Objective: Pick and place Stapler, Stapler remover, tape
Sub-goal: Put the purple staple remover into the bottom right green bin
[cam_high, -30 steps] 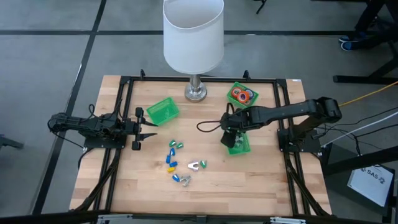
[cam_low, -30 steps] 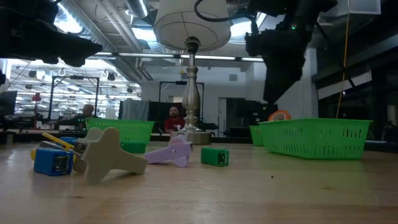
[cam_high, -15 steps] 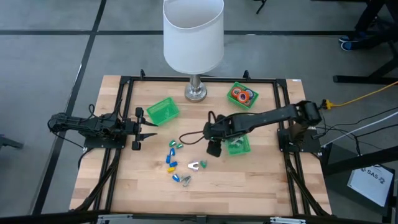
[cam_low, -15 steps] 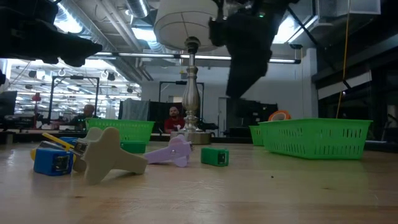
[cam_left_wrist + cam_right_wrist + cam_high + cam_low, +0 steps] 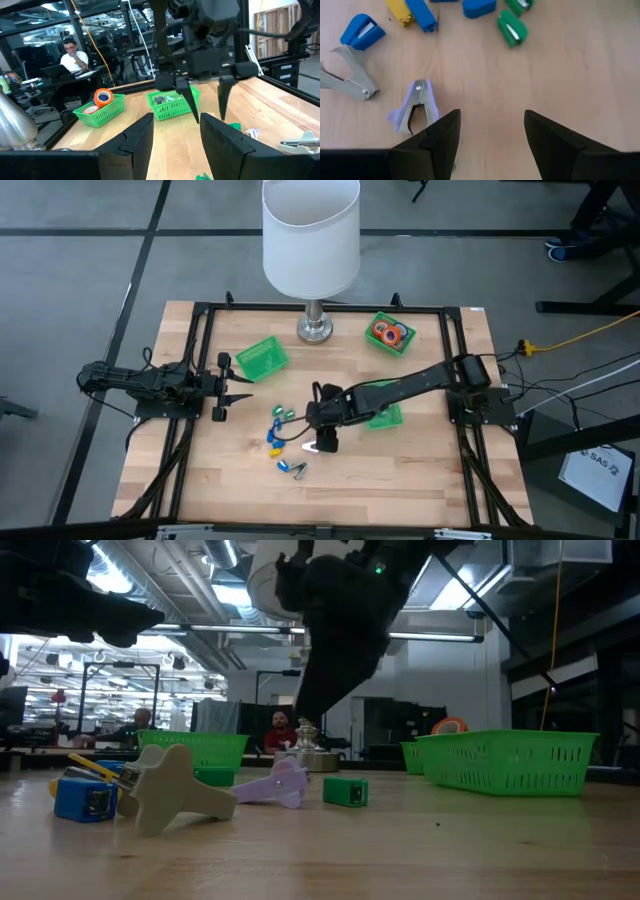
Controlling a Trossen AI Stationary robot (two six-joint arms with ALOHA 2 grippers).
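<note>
tape rolls (image 5: pixel 389 333), small rings in red and orange, lie in a green bin (image 5: pixel 376 322) at the back right of the wooden counter (image 5: pixel 420 470), right of the lamp base (image 5: pixel 315 329); the left wrist view shows one orange roll standing on edge above the others. mini staplers (image 5: pixel 275 442), small oblong pieces in blue, yellow and green, are scattered near the counter's middle. among them lie claw-shaped staple removers: a purple-handled one (image 5: pixel 414 106) with silvery jaws and a grey one (image 5: pixel 347 77) beside a blue stapler.

right claw (image 5: pixel 322 444) hangs above the counter beside the scattered pieces, its fingers spread wide with bare wood between them, holding nothing; the purple-handled remover lies just beside one finger. left claw (image 5: pixel 238 387) waits at the left edge of the counter, pointing inward, partly open and holding nothing.

a second green bin (image 5: pixel 262 359) sits at the back left, and a third (image 5: pixel 383 414) under the right arm holds some small pieces.
</note>
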